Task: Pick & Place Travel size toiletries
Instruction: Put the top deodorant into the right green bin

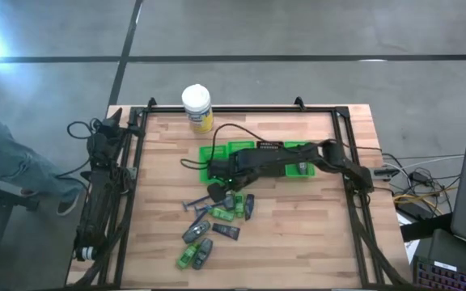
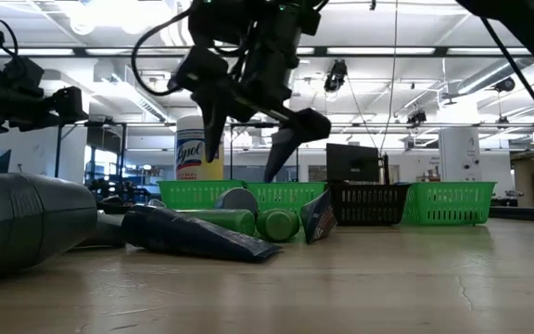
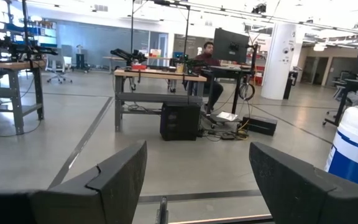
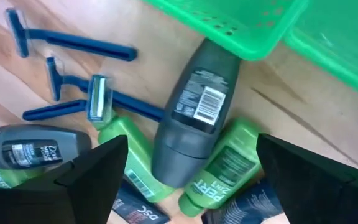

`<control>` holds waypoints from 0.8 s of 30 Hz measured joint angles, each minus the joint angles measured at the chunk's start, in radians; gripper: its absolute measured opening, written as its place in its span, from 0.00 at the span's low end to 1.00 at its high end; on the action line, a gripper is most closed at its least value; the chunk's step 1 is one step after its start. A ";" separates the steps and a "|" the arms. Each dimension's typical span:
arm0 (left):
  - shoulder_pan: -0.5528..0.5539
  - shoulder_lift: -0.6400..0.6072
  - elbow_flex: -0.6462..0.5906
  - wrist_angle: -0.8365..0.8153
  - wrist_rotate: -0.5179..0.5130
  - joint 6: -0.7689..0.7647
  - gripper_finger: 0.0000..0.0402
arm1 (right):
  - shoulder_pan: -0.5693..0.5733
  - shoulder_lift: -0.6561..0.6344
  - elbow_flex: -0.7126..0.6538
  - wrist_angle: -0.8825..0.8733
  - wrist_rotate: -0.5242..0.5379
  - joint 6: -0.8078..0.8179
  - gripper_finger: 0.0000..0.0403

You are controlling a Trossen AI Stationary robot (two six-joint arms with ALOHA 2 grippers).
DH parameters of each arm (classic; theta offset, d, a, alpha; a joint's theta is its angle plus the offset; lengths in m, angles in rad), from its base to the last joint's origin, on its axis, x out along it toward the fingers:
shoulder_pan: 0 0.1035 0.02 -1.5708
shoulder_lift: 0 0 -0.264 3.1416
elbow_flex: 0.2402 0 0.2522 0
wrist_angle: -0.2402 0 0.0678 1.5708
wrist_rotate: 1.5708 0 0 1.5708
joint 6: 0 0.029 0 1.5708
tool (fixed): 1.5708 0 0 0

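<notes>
**Inspector:** Item under review: the dark grey roll-on bottle [image 4: 191,121], lying flat on the wooden table [image 1: 298,234] with one end at the corner of a green basket [image 4: 253,25]. It sits among the other toiletries: green bottles [image 4: 219,171] touching its side, blue razors [image 4: 73,43] just beside them, a second grey bottle [image 4: 33,152] nearby.

**Operator:** How would you expect it to handle?

**Inspector:** In my judgement, light and rigid. The plastic shell looks smooth and rounded, so it may roll or slip out of a shallow pinch. The best hold is across the narrow waist where cap meets body, fingers square to its long axis.

**Operator:** And the tool?

**Inspector:** The right gripper [image 4: 191,180] hangs directly above the pile, fingers spread wide either side of the grey bottle and holding nothing. The low view shows it clear of the table.

**Operator:** Risks?

**Inspector:** Crowding. A finger coming down could land on a green bottle or push the neighbours away. The razors are thin and lie flat; I would judge them the hardest to lift.

**Operator:** The other arm?

**Inspector:** The left gripper [image 3: 197,180] waits at the table's left edge, fingers apart and empty, facing the room. The white-lidded jar [image 1: 196,107] stands near the far edge of the table, beyond the baskets.
</notes>
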 joint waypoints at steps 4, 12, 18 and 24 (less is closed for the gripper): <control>0.000 0.000 0.000 0.000 0.000 0.000 0.72 | -0.003 0.006 0.008 -0.008 0.005 0.012 0.84; -0.001 0.000 0.000 -0.001 0.000 0.000 0.72 | 0.005 0.079 -0.015 0.060 -0.033 0.061 0.85; -0.001 0.001 0.000 -0.003 0.003 0.000 0.72 | 0.030 0.086 -0.027 0.043 -0.016 0.081 0.86; -0.001 0.003 0.000 -0.003 0.003 0.000 0.72 | 0.045 0.086 -0.064 0.059 0.010 0.088 0.78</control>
